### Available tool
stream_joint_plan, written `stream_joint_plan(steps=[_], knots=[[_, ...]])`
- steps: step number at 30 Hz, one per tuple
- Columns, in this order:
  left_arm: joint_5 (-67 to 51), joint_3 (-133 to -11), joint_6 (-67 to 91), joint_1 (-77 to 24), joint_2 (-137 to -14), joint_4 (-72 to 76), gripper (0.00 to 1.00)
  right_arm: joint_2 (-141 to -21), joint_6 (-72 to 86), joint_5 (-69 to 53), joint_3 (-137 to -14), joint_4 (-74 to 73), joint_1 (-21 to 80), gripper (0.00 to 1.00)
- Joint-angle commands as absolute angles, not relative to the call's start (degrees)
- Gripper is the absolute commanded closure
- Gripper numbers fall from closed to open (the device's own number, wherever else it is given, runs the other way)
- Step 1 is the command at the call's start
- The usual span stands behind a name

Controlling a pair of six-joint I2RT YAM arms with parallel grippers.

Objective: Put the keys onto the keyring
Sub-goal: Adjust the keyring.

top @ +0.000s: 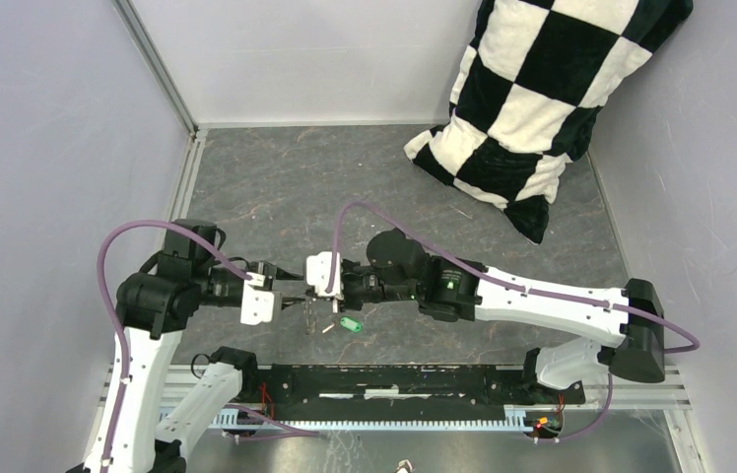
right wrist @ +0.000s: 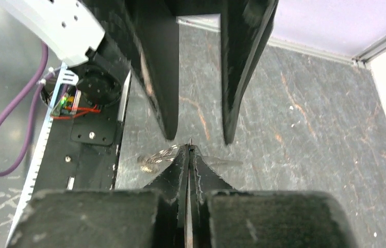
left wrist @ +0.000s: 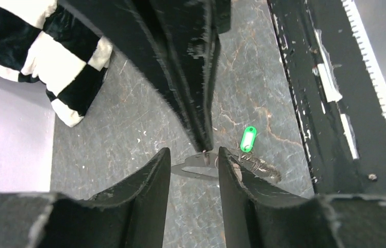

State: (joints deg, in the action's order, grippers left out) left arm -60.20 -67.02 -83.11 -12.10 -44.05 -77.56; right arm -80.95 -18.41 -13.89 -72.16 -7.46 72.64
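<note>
Our right end effector [right wrist: 188, 148] pinches the keyring [left wrist: 188, 169] above the desk [top: 276, 187], left end effector [left wrist: 194, 153] partly open astride it; we fear the thin ring twists or slips, dropping near the green key [left wrist: 248, 138]

Both arms are built alike: the left arm [top: 138, 370], at eight o'clock in the top view, and the right arm [top: 552, 299], at four o'clock, have smooth white link shells between bulky matte-black joint housings. Each ends in a boxy white wrist block [top: 258, 304] that carries black fingers. A purple cable [top: 101, 266] arcs along each arm, and a small green light [top: 450, 286] glows on the right arm's black forearm housing. Seen from the wrist cameras, the fingers [left wrist: 147, 186] are flat, tapering black blades with scuffed, whitish-worn edges, and the left's white block shows tiny round holes.
</note>
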Motion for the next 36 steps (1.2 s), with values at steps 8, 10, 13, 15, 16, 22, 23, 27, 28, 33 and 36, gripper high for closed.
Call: stream_joint_plan(steps=[8, 10, 13, 15, 16, 22, 23, 27, 28, 33, 36], knots=[[-67.8, -67.4, -63.9, -12.2, -42.5, -72.4, 0.59, -67.3, -8.3, -17.7, -51.6, 27.4, 70.6, 1.00], [-68.2, -67.3, -62.7, -12.2, -42.5, -71.5, 0.59, -67.0, -6.2, -19.0, -49.9, 31.4, 70.4, 0.99], [-69.1, -67.4, -59.6, -12.2, -42.4, -68.8, 0.59, -67.0, -3.7, -20.0, -48.3, 35.4, 70.4, 1.00], [-70.2, -67.7, -56.2, -12.2, -42.2, -66.2, 0.59, -67.7, -2.5, -20.3, -48.1, 37.0, 70.4, 1.00], [-70.6, -67.8, -55.1, -12.2, -42.2, -65.4, 0.59, -68.0, -2.0, -20.5, -48.2, 37.4, 70.4, 0.99], [-70.4, -67.5, -54.5, -12.2, -41.5, -64.9, 0.66, -69.0, -2.0, -21.2, -49.5, 37.2, 70.3, 0.99], [-70.3, -67.3, -54.7, -12.2, -41.3, -64.8, 0.68, -69.1, -2.3, -21.3, -50.1, 36.4, 70.4, 0.99], [-70.2, -67.5, -55.0, -12.2, -41.2, -64.8, 0.78, -69.7, -3.2, -21.8, -51.6, 34.1, 70.4, 0.99], [-70.3, -67.7, -54.7, -12.2, -41.3, -64.8, 0.79, -69.8, -3.4, -21.5, -51.6, 33.9, 70.4, 0.99], [-70.9, -68.0, -53.6, -12.2, -41.1, -64.9, 0.79, -70.0, -3.6, -20.9, -51.9, 33.6, 70.4, 0.99], [-70.9, -67.3, -53.6, -12.2, -40.7, -64.8, 0.81, -70.2, -3.4, -21.0, -52.3, 33.9, 70.5, 0.99]])
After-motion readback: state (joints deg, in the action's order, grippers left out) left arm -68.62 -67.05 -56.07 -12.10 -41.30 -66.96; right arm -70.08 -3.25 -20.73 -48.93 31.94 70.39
